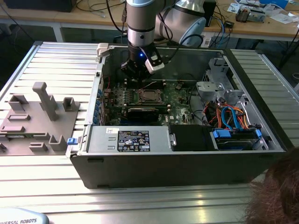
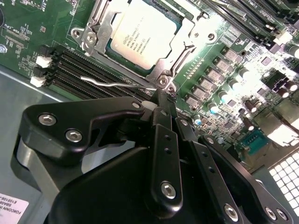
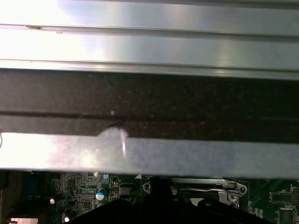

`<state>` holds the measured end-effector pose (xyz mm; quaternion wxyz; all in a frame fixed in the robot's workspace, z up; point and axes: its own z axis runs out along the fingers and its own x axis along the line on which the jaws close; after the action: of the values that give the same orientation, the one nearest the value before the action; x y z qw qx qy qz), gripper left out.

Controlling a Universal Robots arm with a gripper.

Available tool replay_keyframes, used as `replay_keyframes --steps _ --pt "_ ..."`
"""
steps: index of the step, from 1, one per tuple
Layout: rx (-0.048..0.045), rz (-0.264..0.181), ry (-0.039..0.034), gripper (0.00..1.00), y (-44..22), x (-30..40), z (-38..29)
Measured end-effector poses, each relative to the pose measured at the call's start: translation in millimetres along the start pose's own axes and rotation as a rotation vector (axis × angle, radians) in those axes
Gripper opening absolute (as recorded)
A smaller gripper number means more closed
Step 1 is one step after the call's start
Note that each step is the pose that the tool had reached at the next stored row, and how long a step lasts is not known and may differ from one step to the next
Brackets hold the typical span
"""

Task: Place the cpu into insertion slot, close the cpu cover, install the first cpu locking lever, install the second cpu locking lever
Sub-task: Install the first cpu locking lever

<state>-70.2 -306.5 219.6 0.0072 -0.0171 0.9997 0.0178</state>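
Note:
The cpu [image 2: 145,33], a flat square chip with a silvery top, lies in the insertion slot [image 1: 148,96] on the green motherboard inside the open black case. The silvery cpu cover [image 2: 187,39] lies down flat around the chip, framing it. A thin wire locking lever [image 2: 110,82] runs beside the socket's edge, and its end meets the tips of my gripper [image 2: 161,97]. The black fingers [image 2: 163,140] are pressed together, so the gripper is shut right at the socket's corner. In the exterior view the gripper [image 1: 139,70] hangs just behind the socket. The lever [image 3: 205,189] also shows in the first wrist view.
Black memory slots [image 2: 79,67] lie next to the lever. A long black card [image 1: 140,111] and the power supply [image 1: 133,140] sit in front of the socket. Drive bays with blue cables [image 1: 231,122] are at the exterior view's right, a grey fixture [image 1: 44,109] at its left, a person's hair [image 1: 278,196] in the corner.

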Motion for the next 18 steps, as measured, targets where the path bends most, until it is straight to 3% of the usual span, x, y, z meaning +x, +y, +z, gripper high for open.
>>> replay_keyframes --steps 18 --pt "-0.0001 0.000 -0.0001 0.11 -0.2 0.1 4.9"
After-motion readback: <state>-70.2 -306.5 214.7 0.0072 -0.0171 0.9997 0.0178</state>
